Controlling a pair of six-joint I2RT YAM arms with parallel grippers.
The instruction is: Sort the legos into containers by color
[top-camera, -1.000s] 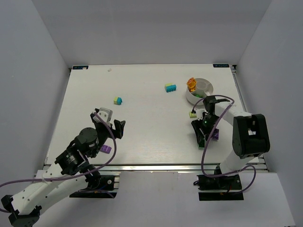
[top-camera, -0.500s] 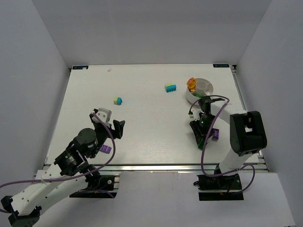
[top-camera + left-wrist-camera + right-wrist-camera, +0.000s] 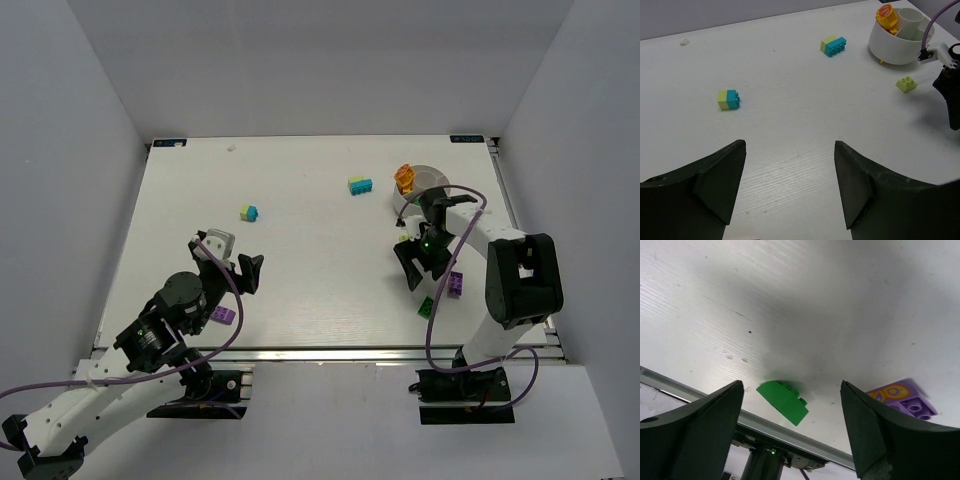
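Observation:
My right gripper (image 3: 416, 264) (image 3: 792, 385) hangs open above the table's front right. Nothing is between its fingers. A green lego (image 3: 782, 402) (image 3: 425, 306) lies on the table just beyond the fingertips, near the front rail. A purple lego with yellow print (image 3: 900, 399) (image 3: 455, 284) lies beside it. The white bowl (image 3: 436, 177) (image 3: 897, 47) with an orange lego (image 3: 405, 178) (image 3: 886, 15) on its rim stands behind the right arm. A pale yellow-green lego (image 3: 906, 84) lies in front of the bowl. My left gripper (image 3: 238, 258) (image 3: 790, 145) is open and empty.
Two yellow-green and cyan stacks lie on the open table, one mid-left (image 3: 249, 212) (image 3: 729, 99) and one left of the bowl (image 3: 360, 186) (image 3: 834, 45). A purple lego (image 3: 223, 315) lies by the left arm. The right arm's cable (image 3: 432, 330) loops over the front edge.
The right gripper has opened and drawn back from the front edge toward the bowl. The green lego now lies free on the table. The left arm has not moved.

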